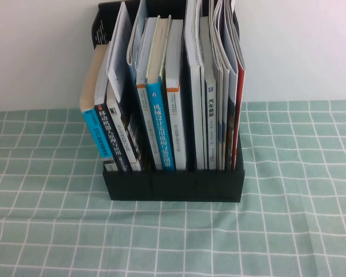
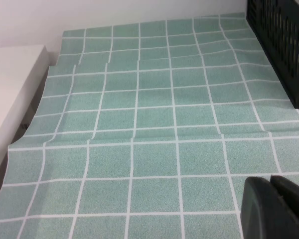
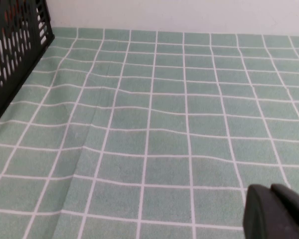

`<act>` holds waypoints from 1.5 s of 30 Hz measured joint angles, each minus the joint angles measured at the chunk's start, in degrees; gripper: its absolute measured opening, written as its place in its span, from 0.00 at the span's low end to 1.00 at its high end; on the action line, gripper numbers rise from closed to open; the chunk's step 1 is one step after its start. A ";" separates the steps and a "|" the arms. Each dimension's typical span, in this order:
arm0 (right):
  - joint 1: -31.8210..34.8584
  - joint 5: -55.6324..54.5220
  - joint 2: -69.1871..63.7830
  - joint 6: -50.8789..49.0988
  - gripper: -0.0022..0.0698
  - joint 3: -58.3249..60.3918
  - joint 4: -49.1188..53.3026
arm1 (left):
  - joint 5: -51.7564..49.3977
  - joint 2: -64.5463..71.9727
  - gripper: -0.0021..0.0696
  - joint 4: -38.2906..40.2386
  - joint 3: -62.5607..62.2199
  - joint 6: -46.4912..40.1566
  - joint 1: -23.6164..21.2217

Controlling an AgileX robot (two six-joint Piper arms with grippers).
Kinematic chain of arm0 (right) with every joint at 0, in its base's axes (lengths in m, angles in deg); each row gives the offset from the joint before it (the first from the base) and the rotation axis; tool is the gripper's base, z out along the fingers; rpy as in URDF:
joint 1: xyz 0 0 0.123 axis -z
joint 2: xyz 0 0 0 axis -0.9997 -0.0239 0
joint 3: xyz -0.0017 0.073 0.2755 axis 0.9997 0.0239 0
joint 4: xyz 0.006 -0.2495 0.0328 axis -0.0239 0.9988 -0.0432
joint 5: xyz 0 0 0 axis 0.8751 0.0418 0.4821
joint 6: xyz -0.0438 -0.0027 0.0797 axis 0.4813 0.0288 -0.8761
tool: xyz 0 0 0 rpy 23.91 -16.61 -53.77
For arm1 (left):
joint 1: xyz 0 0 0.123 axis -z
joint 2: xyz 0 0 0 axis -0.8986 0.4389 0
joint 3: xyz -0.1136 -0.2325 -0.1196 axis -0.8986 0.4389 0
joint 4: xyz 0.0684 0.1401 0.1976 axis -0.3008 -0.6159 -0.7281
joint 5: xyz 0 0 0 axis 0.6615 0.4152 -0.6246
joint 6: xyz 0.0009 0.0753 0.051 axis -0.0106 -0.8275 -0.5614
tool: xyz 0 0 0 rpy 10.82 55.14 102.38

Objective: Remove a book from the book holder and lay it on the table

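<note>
The black book holder (image 1: pixel 173 186) stands upright at the middle of the table (image 1: pixel 300 231), packed with books. The book (image 1: pixel 237 115) with the red cover is the outermost one at the holder's right end, standing upright against thin white magazines. Neither arm shows in the high view. In the left wrist view my left gripper (image 2: pixel 270 180) hovers shut over bare cloth, with nothing between its fingers and the holder's slotted side (image 2: pixel 281 45) well ahead of it. My right gripper (image 3: pixel 270 188) is likewise shut and empty, away from the holder's other side (image 3: pixel 15 55).
Blue-spined books (image 1: pixel 161 127) and a leaning group (image 1: pixel 106 124) fill the holder's left and middle slots. A white wall rises behind the table. A pale ledge (image 2: pixel 10 89) sits beyond the cloth's edge on my left. The cloth has soft wrinkles (image 3: pixel 104 124).
</note>
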 joint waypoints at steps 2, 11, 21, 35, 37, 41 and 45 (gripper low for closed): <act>0.00 0.00 0.00 0.00 0.03 0.00 0.00 | 0.00 0.00 0.03 0.00 0.00 0.00 0.00; 0.00 0.00 0.00 0.00 0.03 0.00 0.03 | 0.00 0.00 0.03 0.00 0.00 0.22 0.00; 0.00 0.00 0.00 0.00 0.03 0.00 0.13 | 0.00 0.00 0.03 0.00 0.00 0.22 2.19; 0.00 0.00 0.00 0.00 0.03 0.00 0.25 | 0.00 0.00 0.03 0.03 0.00 0.10 2.19; 0.00 0.00 0.00 0.00 0.03 0.00 0.25 | 0.00 0.00 0.03 0.03 0.00 0.10 2.19; 0.00 0.00 0.00 0.00 0.03 0.00 0.25 | 0.00 0.00 0.03 0.03 0.00 0.10 2.19; 0.00 0.00 0.00 0.00 0.03 0.00 0.25 | 0.48 0.00 0.03 -0.70 0.10 -0.15 2.19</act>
